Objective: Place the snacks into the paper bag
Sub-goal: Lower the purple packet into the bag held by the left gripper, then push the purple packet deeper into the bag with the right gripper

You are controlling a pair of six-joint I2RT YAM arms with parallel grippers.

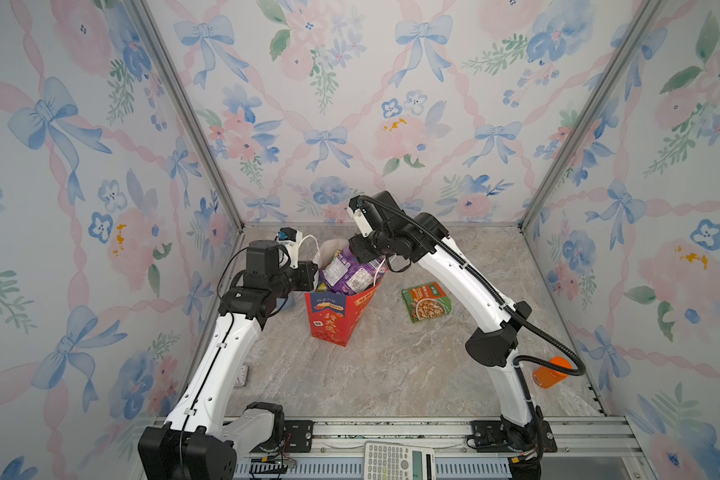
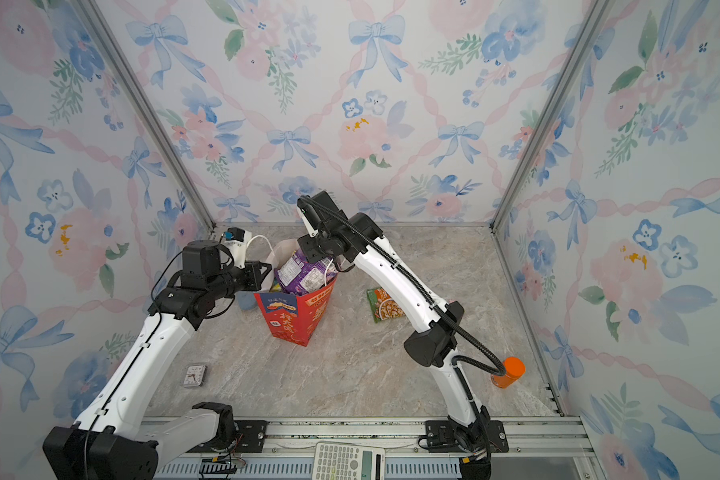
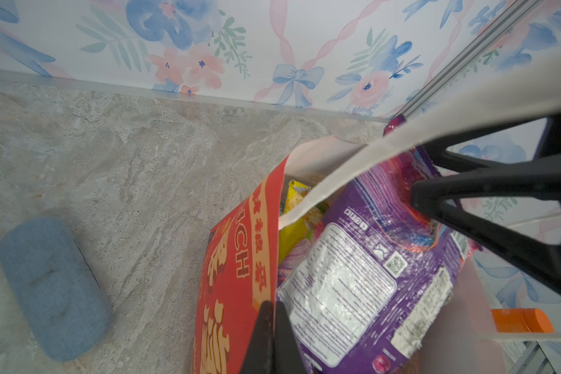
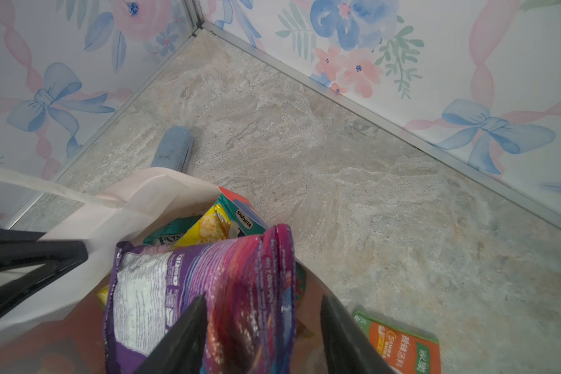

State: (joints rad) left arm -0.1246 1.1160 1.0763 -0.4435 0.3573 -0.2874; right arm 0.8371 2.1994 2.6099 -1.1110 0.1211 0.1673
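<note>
The red paper bag (image 1: 329, 320) (image 2: 292, 320) stands upright mid-table in both top views. My left gripper (image 3: 272, 304) (image 1: 314, 276) is shut on the bag's left rim. A purple snack packet (image 1: 350, 270) (image 3: 353, 285) (image 4: 175, 285) sticks out of the bag's mouth. My right gripper (image 4: 263, 301) (image 2: 312, 249) is open around the packet's top: one finger is against it, the other stands apart. Yellow (image 3: 293, 207) and teal (image 4: 172, 231) packets lie deeper in the bag. A green-and-orange packet (image 1: 427, 301) (image 4: 402, 346) lies flat on the table to the bag's right.
A blue fabric case (image 3: 52, 288) (image 4: 172, 149) lies behind and left of the bag. An orange bottle (image 1: 551, 372) stands by the right wall. A white calculator (image 1: 398, 461) sits on the front rail. A small square clock (image 2: 194, 375) lies at the front left.
</note>
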